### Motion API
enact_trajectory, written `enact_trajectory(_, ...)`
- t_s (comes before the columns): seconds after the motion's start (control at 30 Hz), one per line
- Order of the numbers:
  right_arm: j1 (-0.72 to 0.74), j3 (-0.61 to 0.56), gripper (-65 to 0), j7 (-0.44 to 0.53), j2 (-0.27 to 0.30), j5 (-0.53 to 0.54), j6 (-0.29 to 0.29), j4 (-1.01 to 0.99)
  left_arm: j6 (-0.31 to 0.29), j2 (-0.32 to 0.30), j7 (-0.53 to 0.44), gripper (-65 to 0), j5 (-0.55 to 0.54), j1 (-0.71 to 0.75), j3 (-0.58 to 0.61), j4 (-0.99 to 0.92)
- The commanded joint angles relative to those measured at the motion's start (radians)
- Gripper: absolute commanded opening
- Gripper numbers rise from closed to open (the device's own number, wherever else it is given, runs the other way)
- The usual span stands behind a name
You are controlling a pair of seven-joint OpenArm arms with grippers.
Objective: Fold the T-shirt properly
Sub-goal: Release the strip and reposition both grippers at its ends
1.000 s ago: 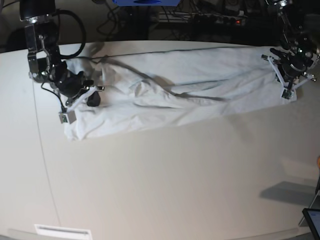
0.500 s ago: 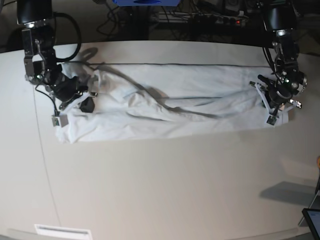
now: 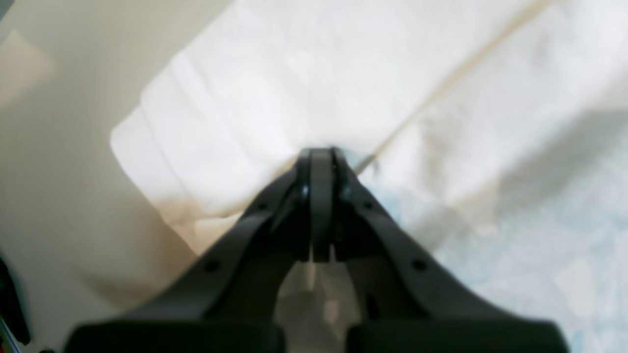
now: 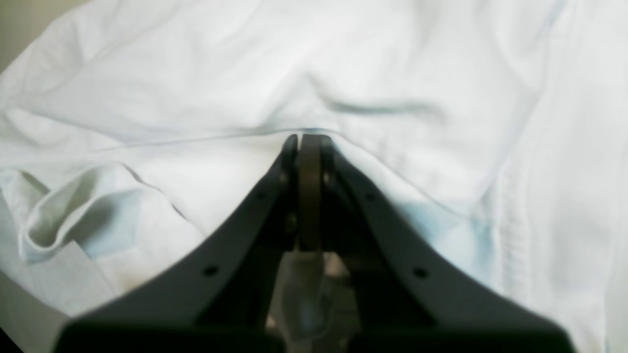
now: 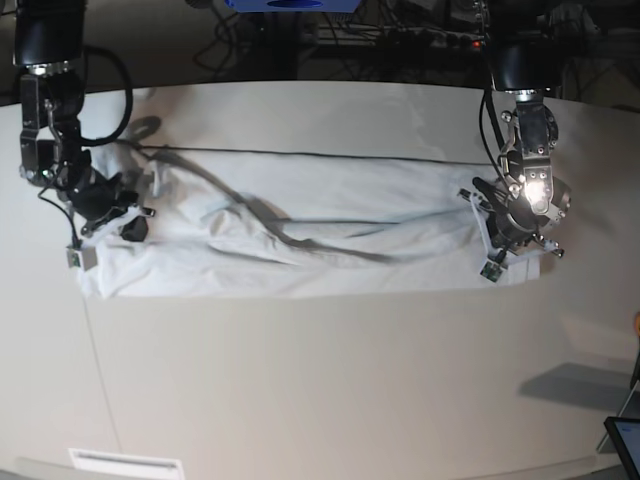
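The white T-shirt (image 5: 330, 215) lies stretched in a long wrinkled band across the off-white table (image 5: 320, 380). My left gripper (image 5: 503, 240) is at the band's right end in the base view. Its dark jaws are pressed together on a fold of the T-shirt (image 3: 235, 98) beside a hem line, with the gripper (image 3: 321, 154) low over the cloth. My right gripper (image 5: 103, 215) is at the band's left end. There the gripper (image 4: 306, 139) is shut on a raised crease of the T-shirt (image 4: 196, 73). The collar and tag are not visible.
Bare table spreads in front of the shirt toward the near edge. A dark screen corner (image 5: 625, 440) pokes in at the bottom right, and a white label (image 5: 125, 463) sits at the bottom left. Cables and a power strip (image 5: 440, 40) lie behind the far edge.
Both grippers have moved left in the base view and a little toward the front, dragging the shirt with them. The band now lies straighter and flatter.
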Motion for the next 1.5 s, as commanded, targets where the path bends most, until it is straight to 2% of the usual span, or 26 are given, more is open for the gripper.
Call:
enact_trajectory(0.0,0.001,0.012,-64.7,-0.003,0.023,-0.045,-0.035,0.008,0.0,-0.012,0.011,-64.3,0.01,-0.01,-0.009,0.009)
enact_trajectory(0.13,0.001,0.009,-64.7,-0.001,0.02,-0.044,-0.035,0.054,0.0,-0.014,0.011,-64.2,0.007,-0.004,-0.029,0.061)
enact_trajectory(0.27,0.001,0.008,-64.7,-0.001,0.017,-0.044,-0.035,0.118,-0.002,0.003,0.013,-63.5,0.005,-0.004,-0.138,0.157)
enact_trajectory(0.3,0.001,0.008,-64.7,-0.001,0.017,-0.042,-0.035,0.135,-0.002,0.014,0.013,-61.6,0.005,-0.007,-0.184,0.184)
enact_trajectory(0.4,0.001,0.008,-64.7,-0.001,0.015,-0.039,-0.035,0.184,-0.002,0.037,0.013,-52.2,0.005,-0.01,-0.319,0.243)
enact_trajectory(0.5,-0.005,0.008,-64.7,-0.001,0.012,-0.039,-0.034,0.237,-0.003,0.031,0.013,-43.2,0.005,-0.004,-0.385,0.255)
enact_trajectory(0.57,-0.008,0.006,-64.7,-0.003,-0.002,-0.039,-0.001,0.267,-0.037,0.026,0.014,-38.3,-0.009,0.015,-0.425,0.249)
enact_trajectory(0.63,-0.016,0.011,-64.7,-0.004,-0.017,-0.039,0.054,0.292,-0.104,0.008,0.036,-32.8,-0.067,0.05,-0.482,0.238)
enact_trajectory(0.7,-0.02,0.006,-64.3,-0.006,-0.035,-0.039,0.083,0.304,-0.104,-0.032,0.134,-27.2,-0.138,0.059,-0.521,0.226)
enact_trajectory(0.8,-0.022,0.006,-64.0,-0.006,-0.057,-0.039,0.089,0.306,-0.104,-0.093,0.214,-17.8,-0.268,0.062,-0.561,0.173)
enact_trajectory(0.87,-0.022,0.004,-64.0,-0.007,-0.072,-0.039,0.089,0.307,-0.104,-0.133,0.215,-8.2,-0.363,0.067,-0.587,0.127)
enact_trajectory(0.97,-0.023,0.004,-64.0,-0.009,-0.084,-0.039,0.089,0.307,-0.104,-0.164,0.214,0.0,-0.484,0.093,-0.646,0.089)
enact_trajectory(1.03,-0.023,0.003,-64.0,-0.029,-0.084,-0.039,0.089,0.307,-0.104,-0.166,0.214,0.0,-0.538,0.099,-0.67,0.077)
enact_trajectory(1.17,-0.023,0.003,-64.0,-0.042,-0.084,-0.039,0.089,0.312,-0.104,-0.159,0.217,0.0,-0.547,0.095,-0.675,0.065)
enact_trajectory(1.27,-0.023,0.003,-64.0,-0.042,-0.084,-0.039,0.089,0.31,-0.104,-0.127,0.215,0.0,-0.572,0.088,-0.68,0.063)
enact_trajectory(1.47,-0.036,0.003,-64.0,-0.042,-0.084,-0.039,0.089,0.312,-0.104,-0.127,0.219,0.0,-0.747,0.079,-0.672,-0.037)
